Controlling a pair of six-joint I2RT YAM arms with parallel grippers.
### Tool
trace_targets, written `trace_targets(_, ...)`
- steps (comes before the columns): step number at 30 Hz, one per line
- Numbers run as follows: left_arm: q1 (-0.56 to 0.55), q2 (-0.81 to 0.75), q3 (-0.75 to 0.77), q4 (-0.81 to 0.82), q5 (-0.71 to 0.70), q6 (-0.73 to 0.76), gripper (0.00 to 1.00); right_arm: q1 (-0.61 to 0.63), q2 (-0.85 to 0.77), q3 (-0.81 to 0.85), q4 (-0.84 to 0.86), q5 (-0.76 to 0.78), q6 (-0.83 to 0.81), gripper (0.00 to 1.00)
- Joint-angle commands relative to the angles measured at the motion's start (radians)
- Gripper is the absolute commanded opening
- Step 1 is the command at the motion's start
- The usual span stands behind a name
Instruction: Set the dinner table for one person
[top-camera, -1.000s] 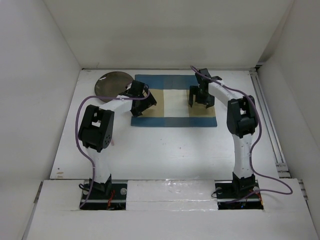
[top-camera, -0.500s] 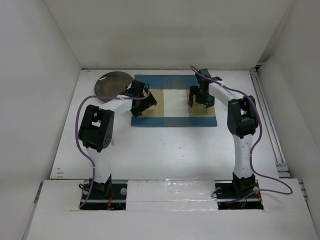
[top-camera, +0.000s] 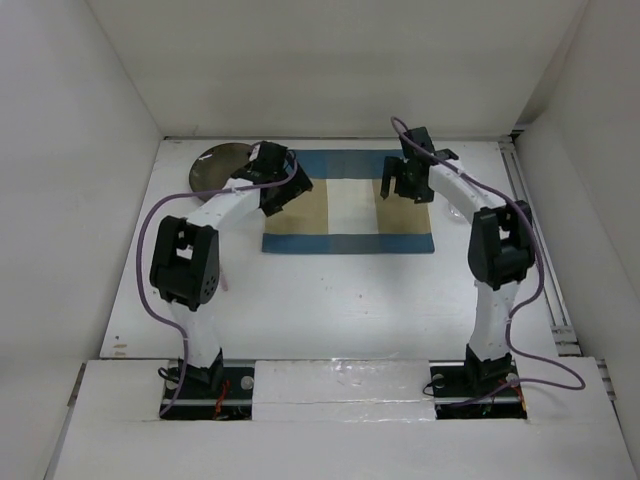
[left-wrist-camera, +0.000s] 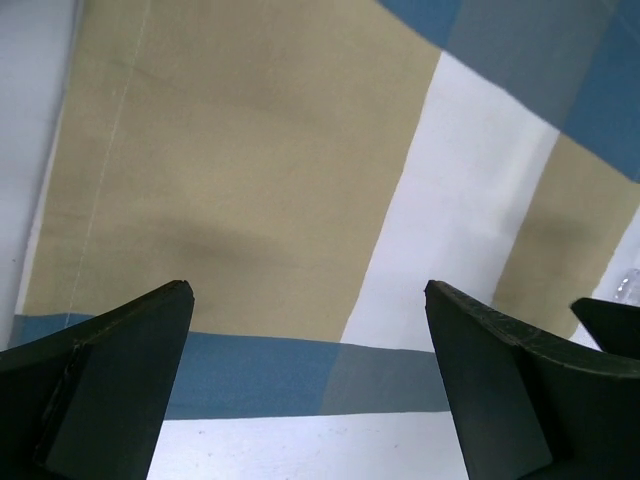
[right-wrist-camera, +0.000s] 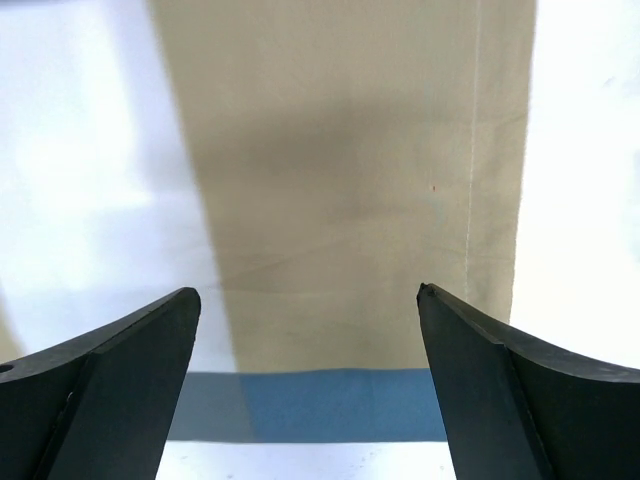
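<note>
Over the placemat (top-camera: 350, 212), left gripper (left-wrist-camera: 308, 288) and right gripper (right-wrist-camera: 308, 290) hang with jaws spread, holding nothing. Both have shifted toward the mat's far edge since a second ago. Mat lies flat on the dinner table (top-camera: 350, 295), so it's likely done. Dark plate (top-camera: 212, 165) sits just off its far-left corner, probably the next pick.

left arm (top-camera: 225, 204), right arm (top-camera: 456, 186): white links, black joints | cables (top-camera: 139, 272): purple | end effector fingers (left-wrist-camera: 100, 400): black wedges
</note>
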Motion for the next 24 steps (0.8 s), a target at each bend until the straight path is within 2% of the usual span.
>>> trace_targets(1, 0.012, -0.111, 0.045, -0.037, -0.058, 0.022, 1.00, 0.034, -0.162, -0.014, 0.105, 0.010, 0.000, 0.95)
trace_targets(3, 0.038, -0.181, 0.024, -0.048, -0.095, 0.022, 1.00, 0.084, -0.254, -0.054, 0.151, 0.045, -0.023, 0.95)
trace_targets(4, 0.052, -0.209, 0.009, -0.036, -0.106, 0.013, 1.00, 0.106, -0.362, -0.104, 0.206, 0.057, -0.051, 0.95)
trace_targets(6, 0.090, -0.261, -0.037, 0.006, -0.087, 0.013, 1.00, 0.150, -0.471, -0.146, 0.234, 0.079, -0.063, 0.97)
trace_targets(7, 0.139, -0.304, -0.047, 0.015, -0.064, 0.013, 1.00, 0.196, -0.578, -0.175, 0.234, 0.079, -0.063, 0.97)
trace_targets(9, 0.190, -0.333, -0.047, 0.015, -0.003, 0.024, 1.00, 0.250, -0.683, -0.210, 0.234, 0.079, -0.063, 1.00)
trace_targets(11, 0.255, -0.370, -0.047, 0.015, -0.003, 0.037, 1.00, 0.319, -0.824, -0.267, 0.234, 0.079, -0.063, 1.00)
trace_targets(14, 0.314, -0.408, -0.047, -0.012, -0.003, 0.047, 1.00, 0.354, -0.959, -0.309, 0.219, 0.060, -0.054, 1.00)
trace_targets(18, 0.315, -0.456, -0.063, -0.039, -0.035, 0.057, 1.00, 0.364, -1.049, -0.309, 0.149, 0.048, -0.033, 1.00)
trace_targets(24, 0.315, -0.462, -0.106, -0.020, -0.053, 0.057, 1.00, 0.364, -1.098, -0.309, 0.105, 0.074, -0.042, 1.00)
